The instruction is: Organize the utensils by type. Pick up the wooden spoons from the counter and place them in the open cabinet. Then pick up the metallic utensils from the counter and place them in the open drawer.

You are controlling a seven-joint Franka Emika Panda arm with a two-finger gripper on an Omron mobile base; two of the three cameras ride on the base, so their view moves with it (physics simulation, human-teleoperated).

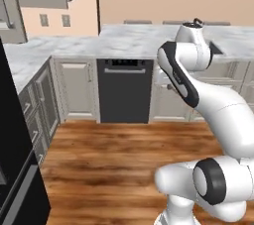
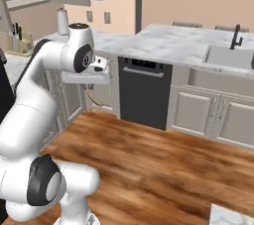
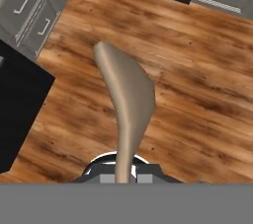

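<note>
My gripper (image 3: 122,177) is shut on the thin handle of a pale tan-grey spoon (image 3: 129,94), whose bowl points away over the wood floor. I cannot tell whether it is wooden or metallic. In the right base view the gripper (image 2: 90,86) hangs under the raised hand, in front of the corner base cabinets. The white marble counter (image 1: 124,40) (image 2: 163,40) runs along the far side. A taupe wall cabinet with an inner shelf (image 2: 22,2) is at the upper left. The open drawer is out of view.
A dark dishwasher (image 1: 124,90) (image 2: 144,92) sits under the counter. A sink (image 2: 225,56) with a black faucet is at the right. A knife block (image 2: 17,40) stands on the left counter. A black appliance (image 1: 10,169) (image 3: 20,104) flanks the wood floor (image 1: 124,159).
</note>
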